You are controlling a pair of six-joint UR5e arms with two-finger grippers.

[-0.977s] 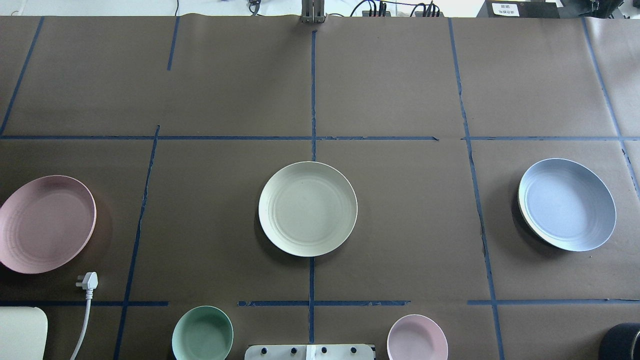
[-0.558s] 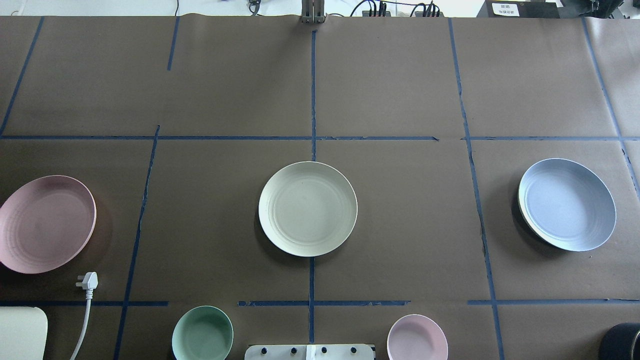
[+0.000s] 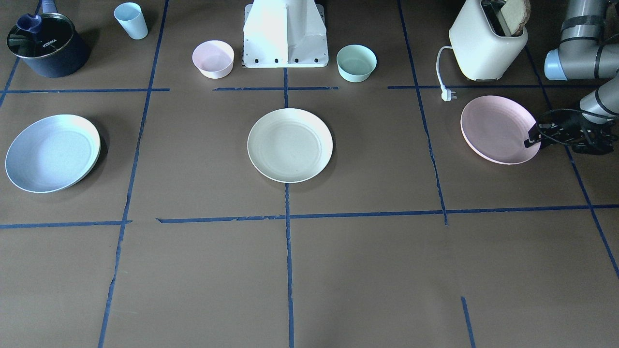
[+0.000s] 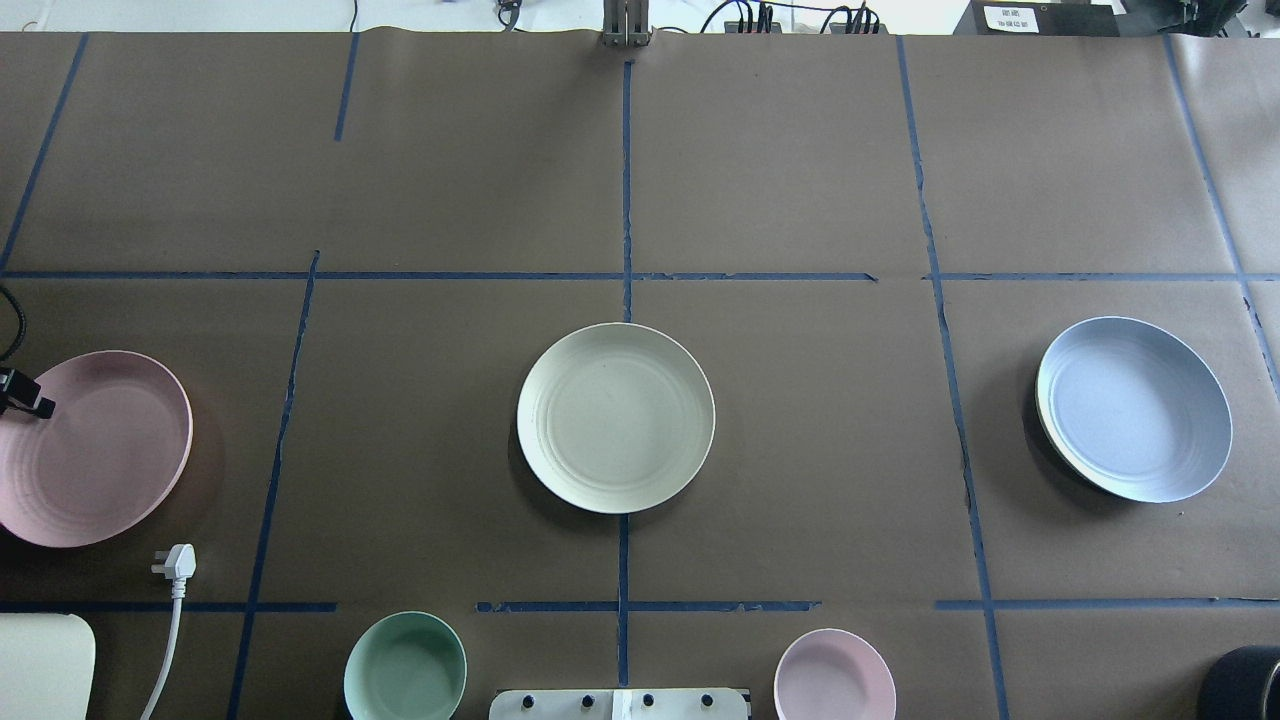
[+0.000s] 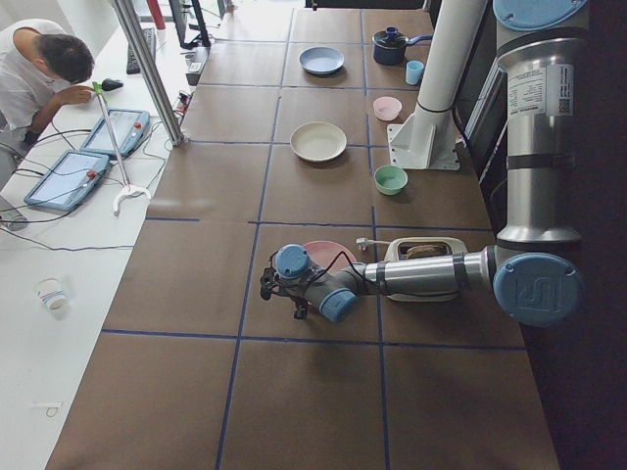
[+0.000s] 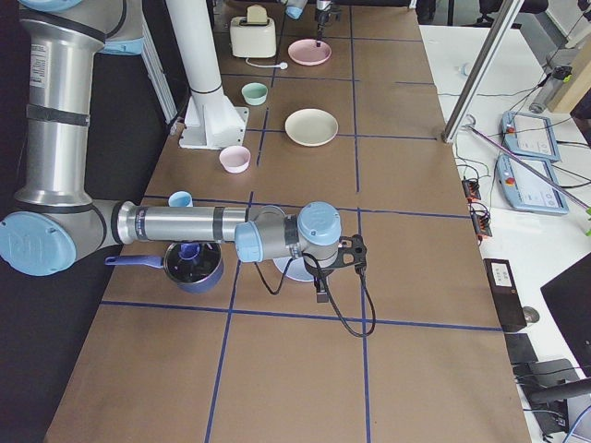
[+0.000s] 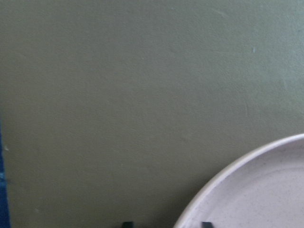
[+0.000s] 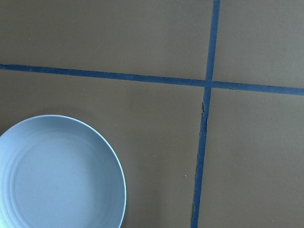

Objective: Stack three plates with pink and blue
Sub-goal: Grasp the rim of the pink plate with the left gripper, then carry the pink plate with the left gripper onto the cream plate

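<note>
The cream-white plate lies at the table's middle. The pale pink plate lies at the left and the light blue plate at the right. My left gripper is open at the pink plate's outer rim, low over it. It also shows at the overhead view's left edge. In the left wrist view its fingertips stand either side of the rim. My right gripper shows only in the exterior right view, beside the blue plate; it is open.
A toaster with its plug stands near the pink plate. A pink bowl and a mint bowl flank the robot base. A dark pot and a blue cup stand nearer the base than the blue plate.
My left gripper has come into the overhead view at its left edge, over the pink plate's rim. The plates have not moved.
</note>
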